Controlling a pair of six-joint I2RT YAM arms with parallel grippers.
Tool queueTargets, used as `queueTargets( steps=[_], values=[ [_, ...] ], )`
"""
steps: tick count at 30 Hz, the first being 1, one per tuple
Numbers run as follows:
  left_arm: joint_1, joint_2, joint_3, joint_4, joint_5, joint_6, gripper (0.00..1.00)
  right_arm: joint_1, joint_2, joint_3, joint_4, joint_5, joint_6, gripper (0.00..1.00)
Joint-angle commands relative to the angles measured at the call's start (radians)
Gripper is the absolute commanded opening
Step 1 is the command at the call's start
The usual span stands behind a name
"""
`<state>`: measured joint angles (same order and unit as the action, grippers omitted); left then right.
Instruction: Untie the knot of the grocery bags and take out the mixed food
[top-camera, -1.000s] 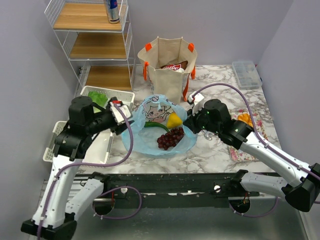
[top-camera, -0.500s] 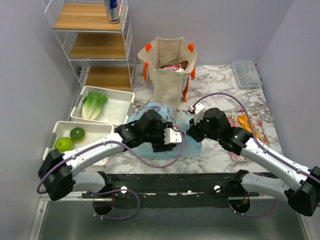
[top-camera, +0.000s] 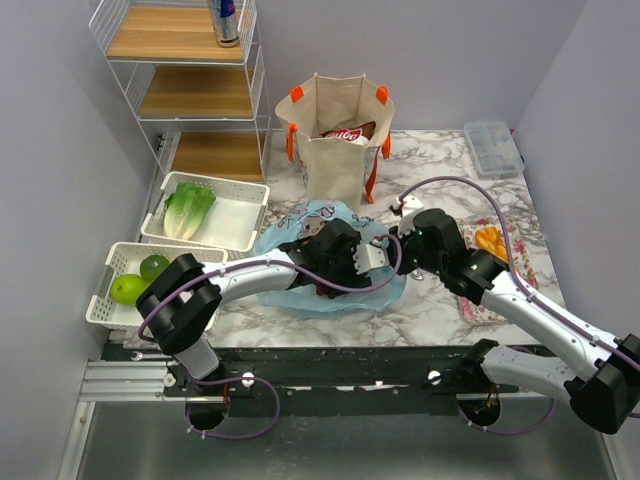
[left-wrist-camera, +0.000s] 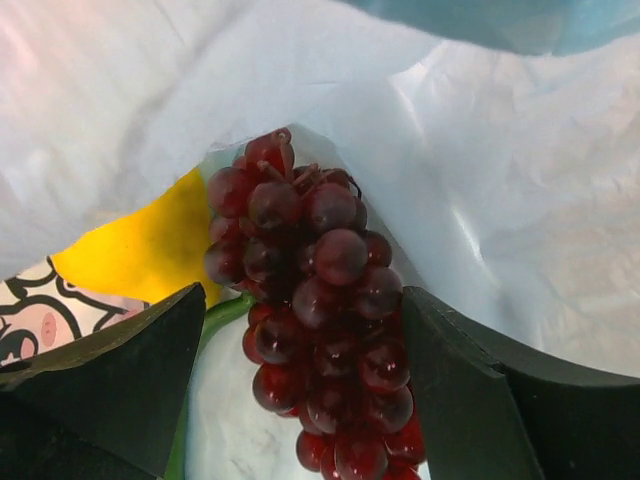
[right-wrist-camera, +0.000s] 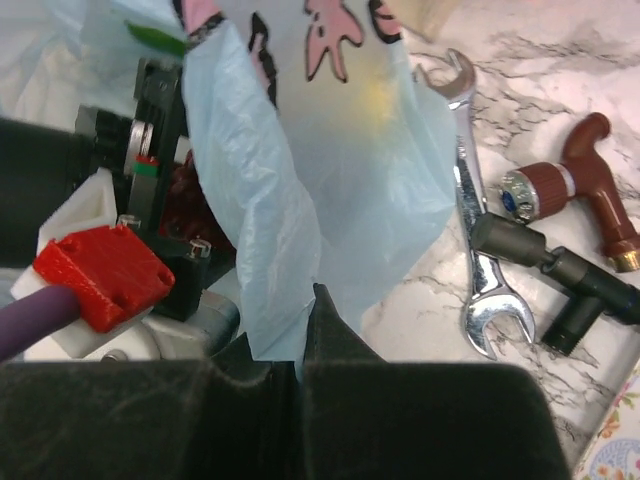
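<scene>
L: left gripper (left-wrist-camera: 303, 300) spread apart astride the dark grapes (left-wrist-camera: 300, 230) inside the light-blue plastic bag (right-wrist-camera: 300, 170) | R: right gripper (right-wrist-camera: 305, 300) clamped on the bag's edge | bag on marble table (top-camera: 440, 300); near canvas tote (top-camera: 335, 140)

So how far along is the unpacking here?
Done: the thin light-blue plastic bag is untied and open; leafy lettuce and two round green fruits lie in white wire baskets. In hand: the right gripper pinches the bag's edge while the open left gripper straddles the dark grape bunch inside. Left: the grapes, a yellow fruit beside them, and a red snack packet in the beige canvas tote.
</scene>
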<state>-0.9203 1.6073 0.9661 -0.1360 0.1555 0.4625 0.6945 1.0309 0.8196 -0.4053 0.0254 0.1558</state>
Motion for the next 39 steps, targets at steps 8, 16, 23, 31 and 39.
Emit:
queueTargets(
  steps=[8, 16, 23, 31, 39],
  values=[
    [-0.014, 0.221, 0.192, -0.26, -0.064, 0.023, 0.67, -0.06, -0.009, 0.066, 0.052, 0.03, 0.102, 0.01],
    [-0.034, 0.235, 0.226, -0.365, -0.026, 0.05, 0.26, -0.06, -0.005, 0.074, 0.051, 0.031, 0.083, 0.01],
    [-0.029, -0.028, 0.225, -0.338, 0.058, -0.028, 0.0, -0.059, -0.008, 0.064, 0.06, 0.011, 0.068, 0.01],
    [-0.017, -0.165, 0.466, -0.463, 0.24, -0.087, 0.0, -0.06, 0.0, 0.068, 0.052, -0.014, 0.065, 0.01],
    [0.273, -0.31, 0.645, -0.662, 0.621, -0.161, 0.0, -0.06, 0.022, 0.098, 0.052, -0.013, 0.063, 0.01]
  ],
)
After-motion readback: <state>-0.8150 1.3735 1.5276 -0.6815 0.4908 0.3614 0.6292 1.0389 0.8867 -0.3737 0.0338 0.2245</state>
